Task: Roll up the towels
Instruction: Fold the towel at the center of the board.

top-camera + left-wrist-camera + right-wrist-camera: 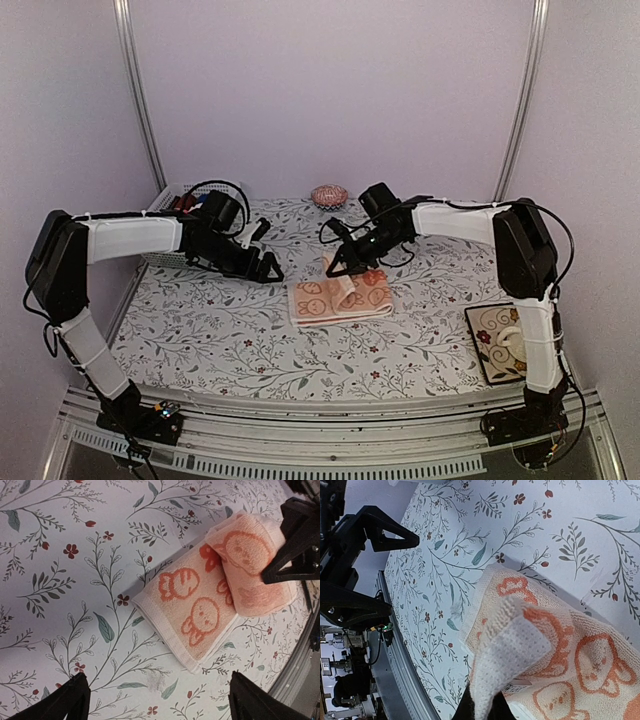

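Note:
A peach towel (322,300) printed with orange cartoon faces lies mid-table, its right part lifted and curled over itself. My right gripper (341,266) is shut on that raised edge, just above the towel. The right wrist view shows the pinched flap, pale underside outward, draped over the dark fingers at my right gripper (485,709), with the rest of the towel (590,660) below. My left gripper (270,268) hovers open just left of the towel, touching nothing. In the left wrist view, my left gripper (160,700) frames bare tablecloth near a corner of the towel (195,610).
A white basket (170,203) of small items stands at the back left. A pink patterned round object (329,194) sits at the back centre. A cream rectangular plate (490,345) with dark swirls lies at the right. The floral tablecloth (210,330) ends at a metal rail.

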{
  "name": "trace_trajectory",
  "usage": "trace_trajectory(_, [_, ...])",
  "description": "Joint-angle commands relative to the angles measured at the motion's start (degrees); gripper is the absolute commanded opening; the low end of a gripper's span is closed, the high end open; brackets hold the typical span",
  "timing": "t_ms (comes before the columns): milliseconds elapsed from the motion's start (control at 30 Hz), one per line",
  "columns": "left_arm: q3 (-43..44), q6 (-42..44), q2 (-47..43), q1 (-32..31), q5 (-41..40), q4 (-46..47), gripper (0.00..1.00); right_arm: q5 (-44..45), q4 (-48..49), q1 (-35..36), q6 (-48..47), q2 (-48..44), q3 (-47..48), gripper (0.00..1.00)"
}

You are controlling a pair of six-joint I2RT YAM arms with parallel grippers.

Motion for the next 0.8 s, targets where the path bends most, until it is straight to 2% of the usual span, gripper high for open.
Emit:
trace_trajectory(0, [-1.0, 0.3, -0.6, 0.2, 0.2, -0.1, 0.97, -1.5, -1.1, 1.1, -0.9, 2.8, 1.7, 0.06])
trace_trajectory(500, [-0.6, -0.4, -0.6, 0.1, 0.3, -0.3, 0.97, -2.8, -3.8, 1.2, -3.8, 0.9, 2.8, 0.07])
trace_trajectory(767, [-0.9, -1.3, -0.9, 0.0, 0.2, -0.2, 0.97, -2.5, -4.9, -0.8, -5.6, -2.2, -0.5, 0.07])
